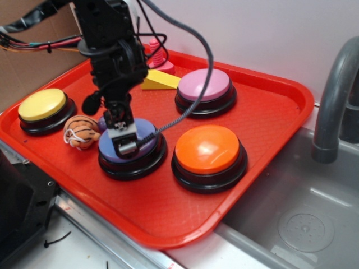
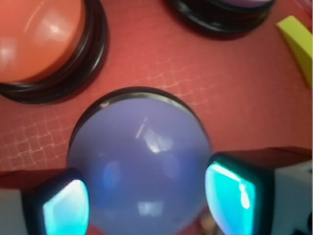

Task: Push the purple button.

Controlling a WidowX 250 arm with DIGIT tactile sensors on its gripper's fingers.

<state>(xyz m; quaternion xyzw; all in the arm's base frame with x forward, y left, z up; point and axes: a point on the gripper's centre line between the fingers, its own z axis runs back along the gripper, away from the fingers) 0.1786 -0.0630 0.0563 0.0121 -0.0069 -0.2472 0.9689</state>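
- Red plastic tray (image 1: 269,185) fills the scene, resting on a counter beside a grey sink (image 1: 303,224), with a white wall behind.
- In the exterior view, the purple button (image 1: 147,147) sits on the tray, left of the orange button (image 1: 207,148).
- Directly over the purple button, the gripper (image 1: 124,143) points down; the wrist view shows its two fingers (image 2: 63,205) spread to either side of the dome, jaws released and holding nothing.
- Whether the tip already touches the dome cannot be told.
- Judged by look, the dome is stiff, glossy and slippery, so a straight downward press on its crown seems wiser than any grasp.
- Just left lies a small striped ball (image 1: 82,131).
- Farther back stand the yellow button (image 1: 42,104), pink button (image 1: 204,85) and a yellow wedge (image 1: 159,81).
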